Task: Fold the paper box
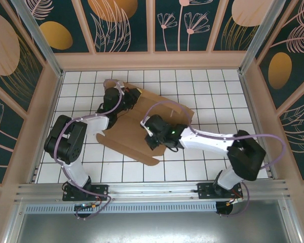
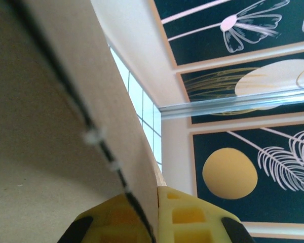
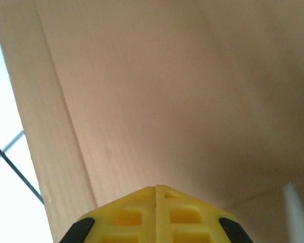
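Observation:
The paper box (image 1: 134,139) is a brown cardboard sheet lying partly folded in the middle of the tiled table, with a curved flap (image 1: 169,107) raised at its far side. At the sheet's far left edge my left gripper (image 1: 131,98) is shut on a cardboard panel. The left wrist view shows that panel (image 2: 50,101) pinched edge-on between the yellow fingertips (image 2: 185,212) of the left gripper (image 2: 157,195). My right gripper (image 1: 151,129) sits over the middle of the sheet. In its wrist view the right gripper (image 3: 156,188) is shut with nothing between its tips, which point close at a cardboard face (image 3: 167,91).
The white tiled table (image 1: 218,96) is fenced by low wooden walls (image 1: 152,61) with dark patterned panels above. An aluminium rail (image 1: 152,190) runs along the near edge by the arm bases. Bare tiles lie to the right and in front of the sheet.

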`<act>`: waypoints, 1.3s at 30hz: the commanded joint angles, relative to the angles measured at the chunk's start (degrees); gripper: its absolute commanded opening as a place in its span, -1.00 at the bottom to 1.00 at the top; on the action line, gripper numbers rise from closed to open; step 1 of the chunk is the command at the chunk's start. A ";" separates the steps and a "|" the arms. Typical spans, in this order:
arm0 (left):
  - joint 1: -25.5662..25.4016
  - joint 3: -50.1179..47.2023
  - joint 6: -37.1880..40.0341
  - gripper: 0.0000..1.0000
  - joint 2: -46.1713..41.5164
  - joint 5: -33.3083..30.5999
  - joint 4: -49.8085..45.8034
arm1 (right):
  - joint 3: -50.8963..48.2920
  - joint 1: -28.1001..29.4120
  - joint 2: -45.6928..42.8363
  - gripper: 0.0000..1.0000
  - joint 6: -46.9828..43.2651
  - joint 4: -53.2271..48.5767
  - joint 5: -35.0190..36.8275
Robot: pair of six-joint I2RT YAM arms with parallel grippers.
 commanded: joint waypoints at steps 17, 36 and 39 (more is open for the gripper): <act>-0.66 -14.62 3.24 -1.00 -12.08 -14.14 10.50 | -0.26 -10.08 10.51 -1.00 5.96 -8.79 11.19; -3.57 -8.73 5.72 -1.00 -9.50 -25.12 -5.49 | 7.48 -19.01 12.76 -1.00 -4.74 -14.65 6.32; -3.69 -8.72 5.41 -1.00 -8.06 -24.85 -4.93 | 8.40 -19.03 11.67 -0.97 -5.01 -13.95 4.47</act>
